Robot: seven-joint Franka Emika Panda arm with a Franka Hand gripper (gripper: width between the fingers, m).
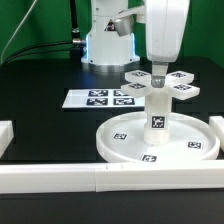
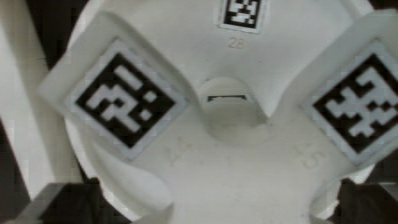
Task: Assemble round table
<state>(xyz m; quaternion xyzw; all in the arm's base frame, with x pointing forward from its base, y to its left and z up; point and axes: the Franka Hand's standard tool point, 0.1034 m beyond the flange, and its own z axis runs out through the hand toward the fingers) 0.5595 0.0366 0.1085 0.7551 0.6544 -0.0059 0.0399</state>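
Claw (image 1: 157, 72): set at the centre of the cross-shaped piece (image 1: 161, 82); fingers spread, not pinching.

Cross-shaped piece: white, tagged lobes spreading level around the claw, seated on top of the post (image 1: 157, 111). In the wrist view it fills the picture (image 2: 214, 130), two diamond-set tags either side of a central boss, a third tag beyond.

Post: short thick cylinder directly beneath the claw, long axis vertical, upright, one tag on its side facing the exterior camera. Its foot stands at the middle of the round disc (image 1: 125, 136).

Round disc: large, rimmed, lying flat on the black desk (image 1: 40, 80) below the claw, tags on its floor around the post. Open floor rings the post on all sides out to the raised rim.

Marker board (image 1: 103, 98): flat on the desk, to the exterior view's left of the claw, apart from the disc.

Border rails (image 1: 60, 178): long white bars along the desk's near edge, just beside the disc's rim; another short section (image 1: 5, 135) at the exterior view's left.
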